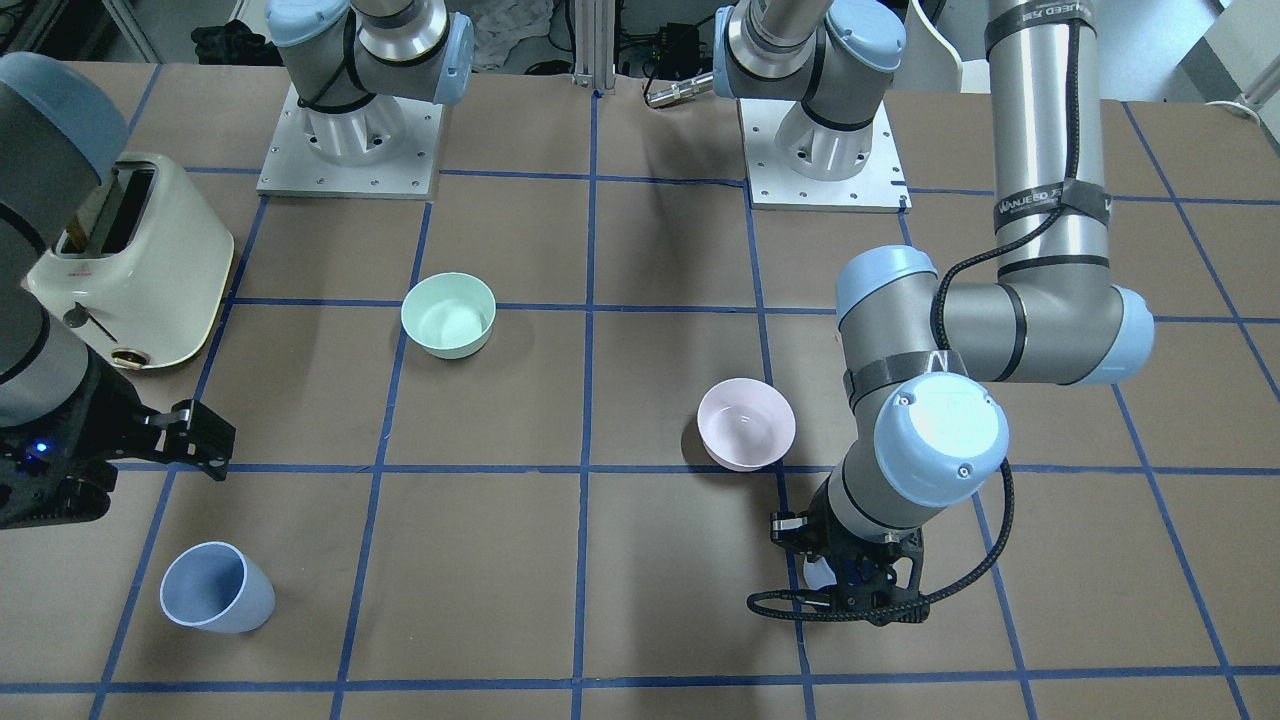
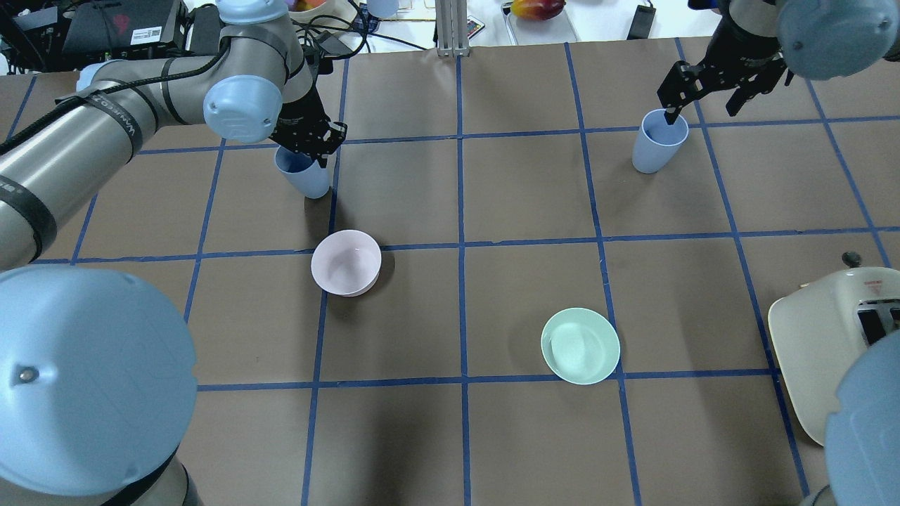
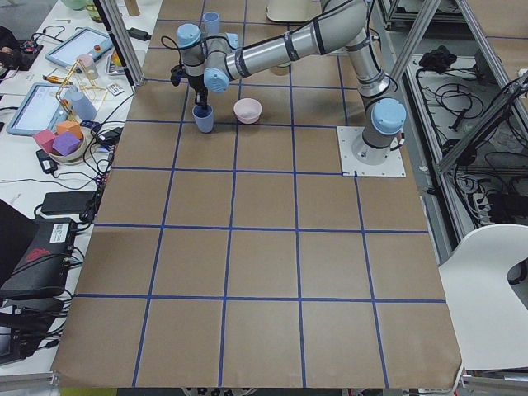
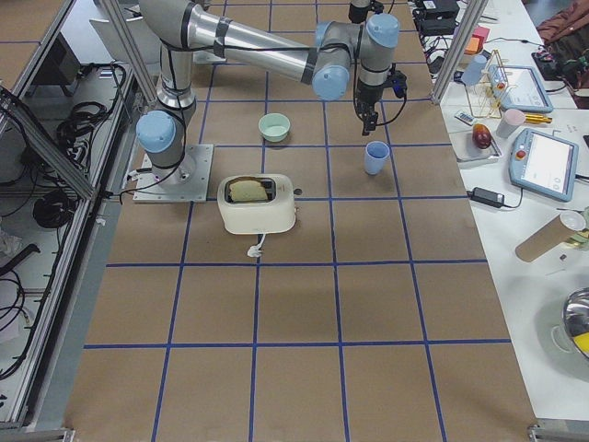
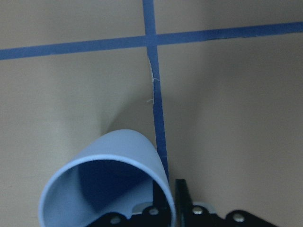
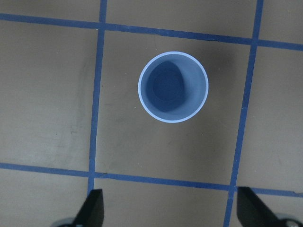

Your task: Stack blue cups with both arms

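surface (image 2: 527, 197): brown, blue tape grid, carries everything
left arm (image 2: 91, 133): reaches to the far row and ends at the left cup
right arm (image 4: 267, 51): reaches out over the right cup
toaster (image 1: 140, 260): cream, on the right arm's side, not part of the task
bowls: pink bowl (image 2: 346, 262) is near the left cup, mint-green bowl (image 2: 580, 346) sits nearer the robot, both are distractors
left cup (image 2: 306, 179): on a tape line just beyond the pink bowl, mouth up, looks slightly tilted; can't tell if it is off the surface
right cup (image 2: 659, 146): upright on the surface, free, well apart from the left cup
left end effector (image 2: 316, 144): wrist view shows fingers pinching the left cup's wall at the rim, one inside and one outside
right end effector (image 2: 702, 111): fingers spread wide, hovering above the right cup, no contact
step: grasp phase, I'd say. One cup is gripped, the other isn't taken, nothing is stacked
next: probably lower the right end effector and pinch the right cup's rim, then carry one cup over the other, line up the axes and lower it in
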{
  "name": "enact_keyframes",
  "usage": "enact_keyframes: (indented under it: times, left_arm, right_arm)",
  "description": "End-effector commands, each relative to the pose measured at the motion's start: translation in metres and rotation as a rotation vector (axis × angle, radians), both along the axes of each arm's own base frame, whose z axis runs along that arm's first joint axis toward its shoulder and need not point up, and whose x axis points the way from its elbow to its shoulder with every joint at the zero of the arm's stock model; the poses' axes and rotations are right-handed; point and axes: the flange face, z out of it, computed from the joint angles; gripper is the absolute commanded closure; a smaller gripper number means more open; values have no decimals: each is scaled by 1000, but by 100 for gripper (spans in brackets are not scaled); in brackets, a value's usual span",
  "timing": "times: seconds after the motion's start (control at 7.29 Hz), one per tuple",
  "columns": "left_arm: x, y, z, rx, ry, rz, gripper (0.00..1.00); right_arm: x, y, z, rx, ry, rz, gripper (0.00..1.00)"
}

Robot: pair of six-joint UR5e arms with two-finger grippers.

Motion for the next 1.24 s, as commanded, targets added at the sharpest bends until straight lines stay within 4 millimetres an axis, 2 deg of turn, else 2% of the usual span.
enact_keyframes:
  times: [0.0,0.14,0.41,0.55,0.82,1.1]
  left_arm:
    - [-36,12,45,-39,26,23,100]
    - [-93,31,66,-59,88,44,100]
    - [-199,76,35,-2,77,174,100]
    - [-237,106,23,20,63,159,100]
    - [-249,122,-1,48,50,235,100]
    - [-253,117,-1,18,67,268,100]
  right_arm:
    - [-12,-19,-24,-35,3,-9,0]
    - [-24,-24,-37,-23,-8,-27,0]
    - [-48,-40,-58,-41,-4,-1,0]
    - [-54,-50,-66,-39,-8,-5,0]
    - [-57,-61,-98,0,-21,-12,0]
    - [-53,-70,-119,10,-85,-15,0]
